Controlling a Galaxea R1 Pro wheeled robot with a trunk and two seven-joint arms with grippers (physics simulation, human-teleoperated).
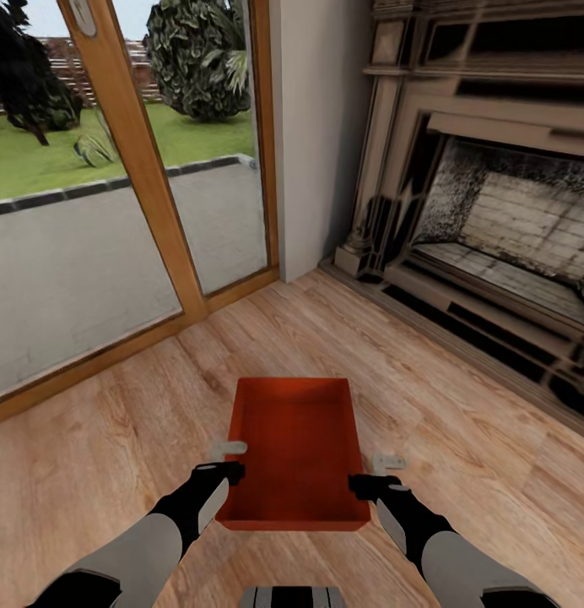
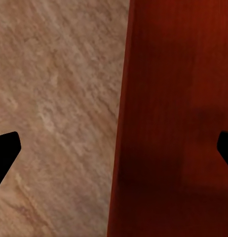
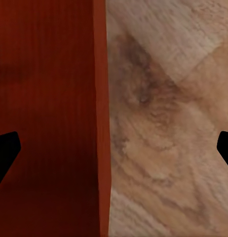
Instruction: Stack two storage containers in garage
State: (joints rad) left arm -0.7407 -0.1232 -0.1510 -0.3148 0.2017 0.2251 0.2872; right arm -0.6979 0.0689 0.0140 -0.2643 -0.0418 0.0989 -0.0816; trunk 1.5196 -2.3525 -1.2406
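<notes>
1 red-orange bin (image 1: 299,447) sits low between both arms, over the wood plank floor (image 1: 461,439), fireplace (image 1: 494,228) ahead right. Left end effector (image 1: 231,460) straddles its left wall, right end effector (image 1: 385,473) its right wall; both spread wide, fingers apart, wall between.

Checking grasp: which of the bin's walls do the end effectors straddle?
The two long side walls of the storage container: left end effector on one, right end effector on the other. The short end walls have none.
</notes>
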